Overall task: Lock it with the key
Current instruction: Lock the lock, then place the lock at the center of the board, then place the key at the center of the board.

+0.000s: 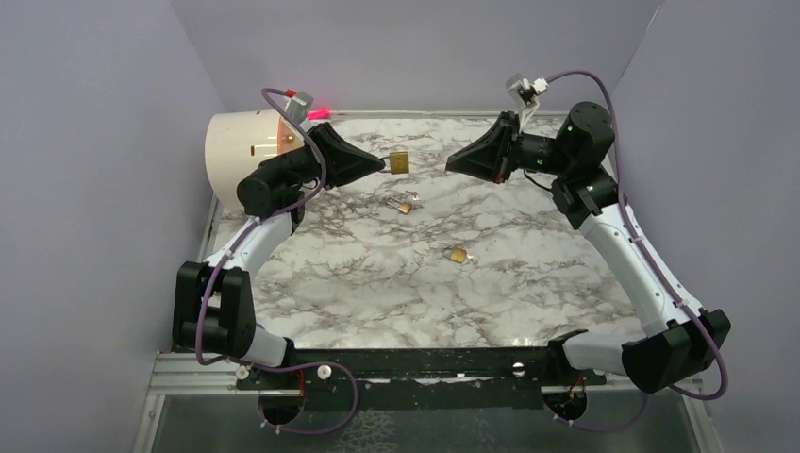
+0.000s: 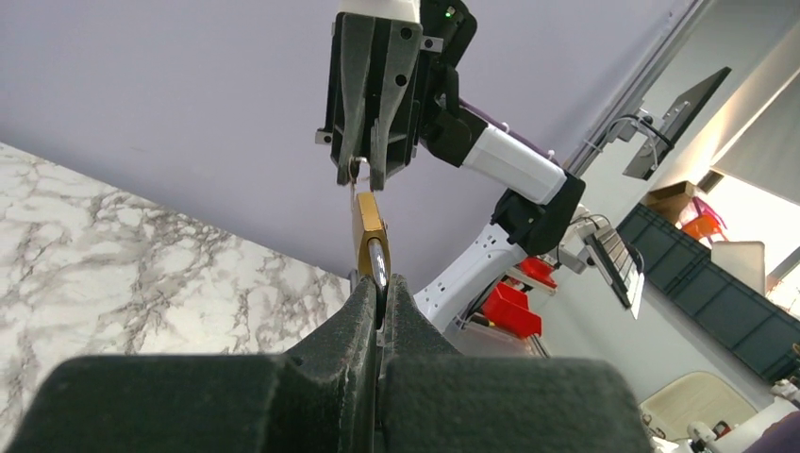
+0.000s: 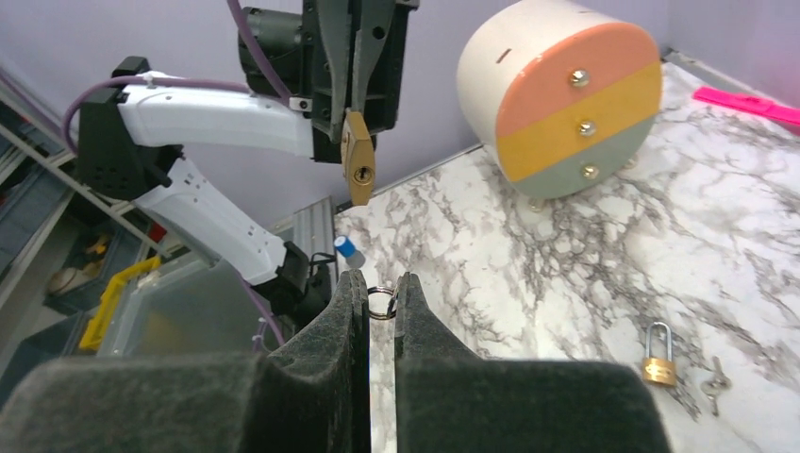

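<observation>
My left gripper point(image 1: 384, 163) is shut on a brass padlock point(image 1: 399, 162) and holds it in the air above the back of the marble table. In the left wrist view the padlock point(image 2: 368, 231) stands up edge-on from the fingertips point(image 2: 363, 293). In the right wrist view its keyhole face point(image 3: 358, 172) points at my right gripper point(image 3: 380, 279). That gripper is shut on a small metal key ring point(image 3: 381, 303); the key blade is hidden. In the top view my right gripper point(image 1: 451, 162) faces the padlock, a short gap away.
Two more small brass padlocks lie on the table, one with keys point(image 1: 406, 204) mid-table and one point(image 1: 458, 255) nearer the front. A round white box with coloured stripes point(image 1: 247, 156) lies at the back left. Walls enclose the left, back and right sides.
</observation>
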You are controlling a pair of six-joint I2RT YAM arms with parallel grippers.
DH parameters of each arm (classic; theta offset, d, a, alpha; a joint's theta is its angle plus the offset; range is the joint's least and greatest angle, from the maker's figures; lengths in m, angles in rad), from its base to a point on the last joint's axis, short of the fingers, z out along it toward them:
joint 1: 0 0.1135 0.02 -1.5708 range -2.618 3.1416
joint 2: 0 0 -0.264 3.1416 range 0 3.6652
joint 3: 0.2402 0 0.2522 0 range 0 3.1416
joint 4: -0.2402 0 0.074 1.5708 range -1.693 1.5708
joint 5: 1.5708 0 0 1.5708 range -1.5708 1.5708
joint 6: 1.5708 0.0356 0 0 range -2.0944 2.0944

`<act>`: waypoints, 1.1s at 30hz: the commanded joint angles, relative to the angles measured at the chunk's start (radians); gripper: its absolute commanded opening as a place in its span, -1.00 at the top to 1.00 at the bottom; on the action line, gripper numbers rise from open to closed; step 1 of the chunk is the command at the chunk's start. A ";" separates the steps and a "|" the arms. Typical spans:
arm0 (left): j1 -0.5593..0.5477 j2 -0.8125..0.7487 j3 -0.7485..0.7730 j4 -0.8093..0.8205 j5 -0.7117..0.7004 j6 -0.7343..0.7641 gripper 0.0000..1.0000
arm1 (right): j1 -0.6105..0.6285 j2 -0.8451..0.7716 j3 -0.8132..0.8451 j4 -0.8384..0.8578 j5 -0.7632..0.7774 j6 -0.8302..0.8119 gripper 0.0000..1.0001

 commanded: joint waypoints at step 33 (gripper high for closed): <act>-0.203 0.088 -0.439 -1.135 -0.667 0.773 1.00 | 0.315 0.469 -0.376 0.112 0.509 0.290 0.98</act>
